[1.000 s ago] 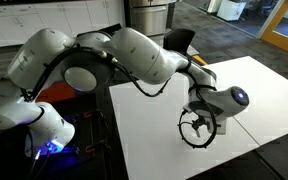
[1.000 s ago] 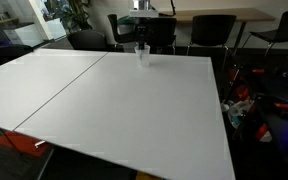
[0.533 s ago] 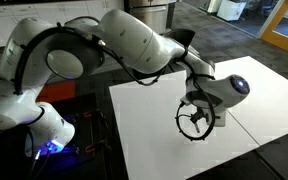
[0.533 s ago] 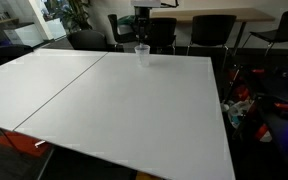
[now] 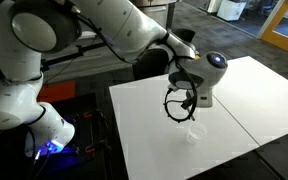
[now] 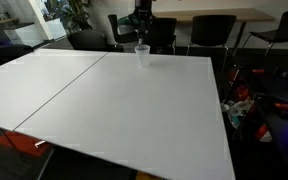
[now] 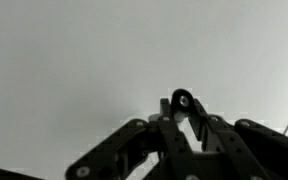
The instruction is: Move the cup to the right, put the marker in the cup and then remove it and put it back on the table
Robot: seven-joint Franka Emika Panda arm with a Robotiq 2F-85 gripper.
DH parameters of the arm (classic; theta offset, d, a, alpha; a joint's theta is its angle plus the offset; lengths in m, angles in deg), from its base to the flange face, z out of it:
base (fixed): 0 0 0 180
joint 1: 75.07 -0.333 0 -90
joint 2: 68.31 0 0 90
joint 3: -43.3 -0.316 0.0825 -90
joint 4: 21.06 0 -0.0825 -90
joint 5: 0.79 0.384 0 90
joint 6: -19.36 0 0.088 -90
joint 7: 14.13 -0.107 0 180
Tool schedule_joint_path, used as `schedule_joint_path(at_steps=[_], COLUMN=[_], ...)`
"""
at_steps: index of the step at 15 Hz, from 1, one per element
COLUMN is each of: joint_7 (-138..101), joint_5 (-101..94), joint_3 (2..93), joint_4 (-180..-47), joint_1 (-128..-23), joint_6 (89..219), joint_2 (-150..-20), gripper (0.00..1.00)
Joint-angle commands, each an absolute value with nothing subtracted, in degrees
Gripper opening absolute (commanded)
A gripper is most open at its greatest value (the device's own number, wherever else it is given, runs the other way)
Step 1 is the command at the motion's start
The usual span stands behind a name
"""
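Cup (image 6: pixel 142 53) on table (image 6: pixel 134 110), near far edge, near seam (image 6: pixel 64 88); gripper (image 5: pixel 177 112) above cup; chairs (image 6: pixel 212 30) behind table.

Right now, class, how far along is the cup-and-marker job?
Seemingly done: the cup stands alone on the table. In hand: the gripper hangs above it, fingers together. The marker shows nowhere, so I cannot tell its stage; laying it on the table remains.
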State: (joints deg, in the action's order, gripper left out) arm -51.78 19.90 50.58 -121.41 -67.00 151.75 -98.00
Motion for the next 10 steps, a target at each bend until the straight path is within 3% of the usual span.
schedule_joint_path(at_steps=[1,10], joint_7=[-52.7,-61.6], joint_5=[16.4,1.1], joint_3=[51.6,57.8], joint_4=[-131.2,-134.5], joint_1=[-71.9,-84.7], joint_6=[162.8,182.1], joint_2=[-92.2,-98.0], gripper=[0.06,0.06])
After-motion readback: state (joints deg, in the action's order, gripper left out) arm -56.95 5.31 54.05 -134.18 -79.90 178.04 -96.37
